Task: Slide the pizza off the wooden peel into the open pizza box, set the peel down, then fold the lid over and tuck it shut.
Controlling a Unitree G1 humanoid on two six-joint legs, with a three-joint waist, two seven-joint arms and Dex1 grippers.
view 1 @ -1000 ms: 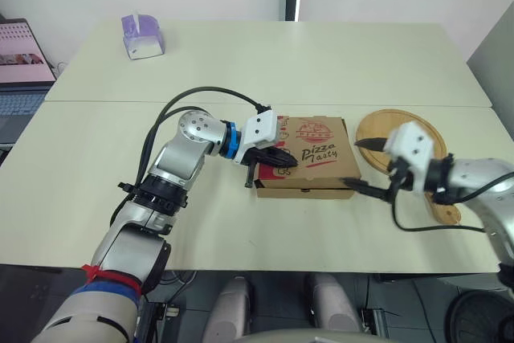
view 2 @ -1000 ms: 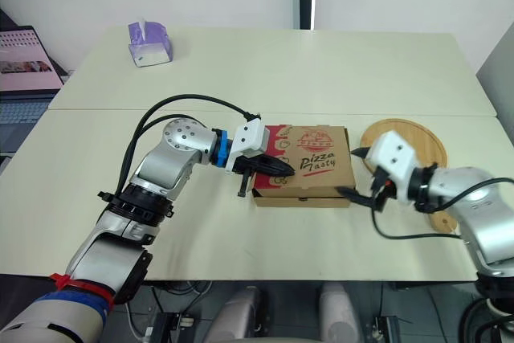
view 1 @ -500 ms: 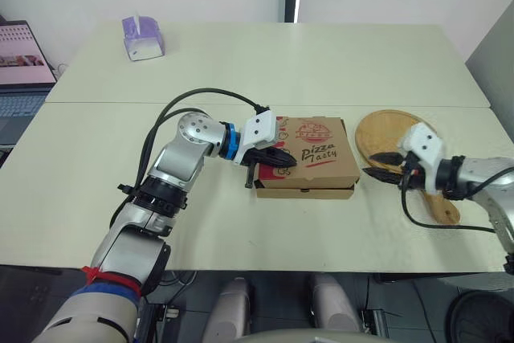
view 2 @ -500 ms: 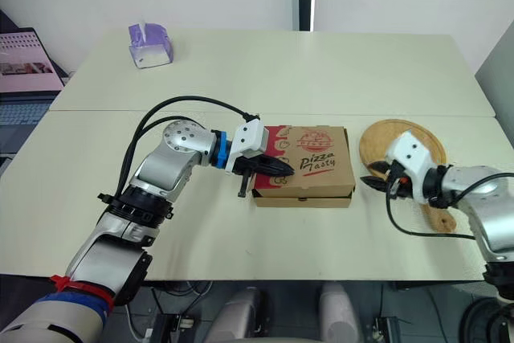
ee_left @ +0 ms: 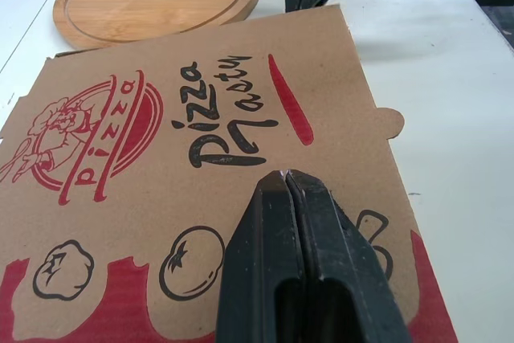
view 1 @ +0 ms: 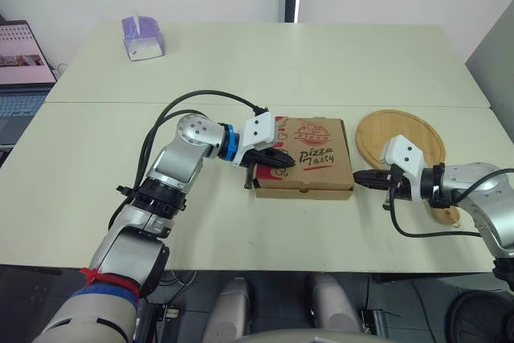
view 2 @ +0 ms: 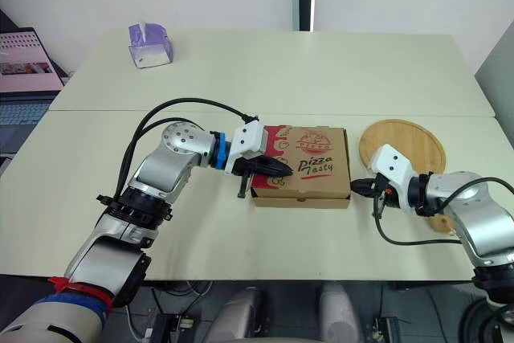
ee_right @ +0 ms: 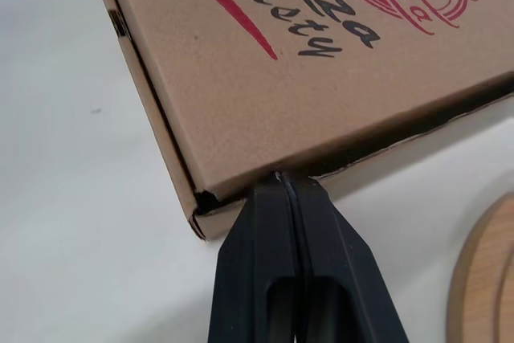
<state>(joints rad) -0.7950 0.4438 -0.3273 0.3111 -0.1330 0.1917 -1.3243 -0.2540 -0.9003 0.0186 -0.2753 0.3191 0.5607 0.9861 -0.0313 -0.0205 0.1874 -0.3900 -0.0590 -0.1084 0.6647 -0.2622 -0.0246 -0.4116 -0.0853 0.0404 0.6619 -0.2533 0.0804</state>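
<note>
The brown pizza box (view 1: 309, 158) lies closed in the middle of the near table, its printed lid (ee_left: 201, 118) facing up. My left gripper (view 1: 286, 160) is shut, and its tips rest on the left part of the lid. My right gripper (view 1: 358, 176) is also shut. Its tip touches the box's right side wall (ee_right: 241, 158), just under the lid's edge. The round wooden peel (view 1: 401, 136) lies flat on the table to the right of the box, behind my right gripper, with nothing on it.
A purple tissue box (view 1: 142, 36) stands at the far left of the back table (view 1: 321, 54). A laptop (view 1: 20, 66) sits off the left edge. Black cables trail from both wrists. A seam runs between the two tables behind the box.
My right gripper went from open to shut. It drew back toward the peel, then returned to the box's right side. The lid now lies flatter. The left gripper stayed on the lid.
</note>
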